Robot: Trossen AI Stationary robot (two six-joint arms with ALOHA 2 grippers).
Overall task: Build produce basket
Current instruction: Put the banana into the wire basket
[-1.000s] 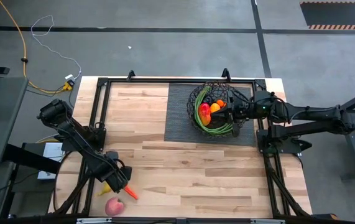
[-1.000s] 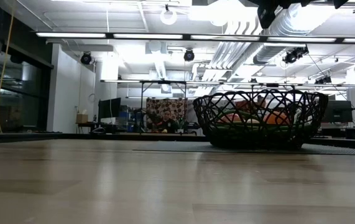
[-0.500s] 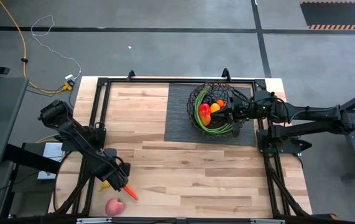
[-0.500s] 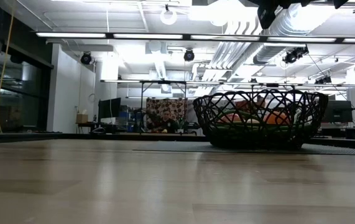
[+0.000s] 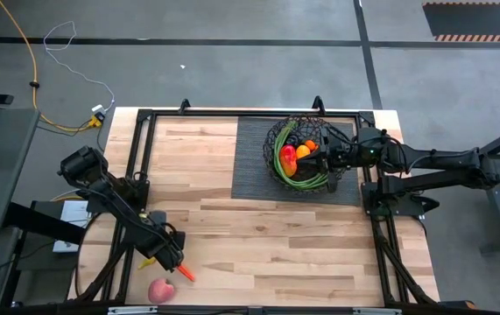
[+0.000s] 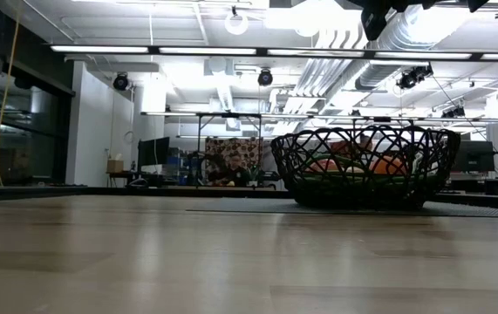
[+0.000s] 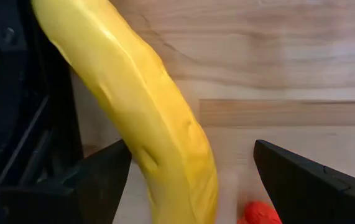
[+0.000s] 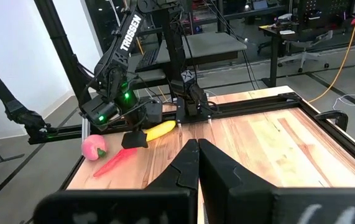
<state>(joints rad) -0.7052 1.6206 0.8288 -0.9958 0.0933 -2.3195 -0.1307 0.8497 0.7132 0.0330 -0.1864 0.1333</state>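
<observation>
At the near left corner of the table (image 5: pixel 258 232), the left gripper (image 5: pixel 169 256) is lowered over a yellow banana (image 7: pixel 146 118), its fingers (image 7: pixel 308 186) spread wide with the banana lying between them, not pinched. Just beside the gripper, toward the table's middle, an orange carrot (image 5: pixel 184 272) is seen, and a pink-red apple (image 5: pixel 160 290) lies near it at the table's near edge. In the right wrist view these three are seen grouped under the left arm: banana, carrot (image 8: pixel 116 163), apple (image 8: pixel 93 147).

Well apart, at the far right, the black wire basket (image 5: pixel 302 156) is set on a dark ribbed mat (image 5: pixel 254 166). Long green beans (image 5: pixel 295 181), a red-yellow mango (image 5: pixel 289 158) and oranges (image 5: pixel 306 149) are held inside it. The right gripper (image 5: pixel 323 160) is held well above the basket, its fingers (image 8: pixel 221 171) pressed shut together on nothing.
</observation>
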